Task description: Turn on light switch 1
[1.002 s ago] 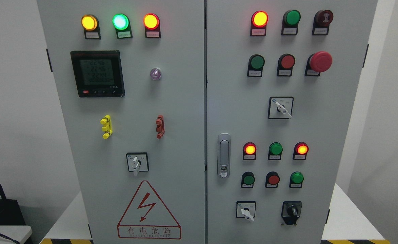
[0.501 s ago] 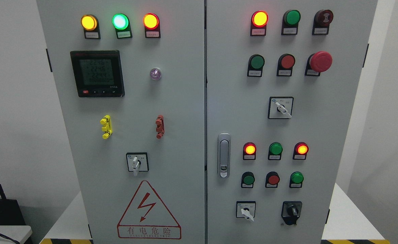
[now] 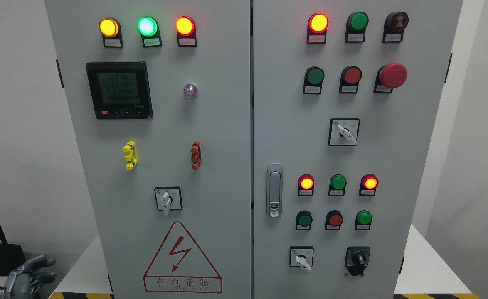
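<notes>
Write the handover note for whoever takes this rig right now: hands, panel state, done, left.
Left robot hand: at the lower left corner of the head view, fingers relaxed, holding nothing, well short of the cabinet. Right robot hand: not in view.
Panel: both doors shut. Left door has a white-handled rotary switch pointing down; right door has three more selector switches. Label print is too small to read, so I cannot tell which is light switch 1.
Done: nothing on the panel touched yet.
Left: identify switch 1, reach it, turn it on, confirm by its lamp.
</notes>
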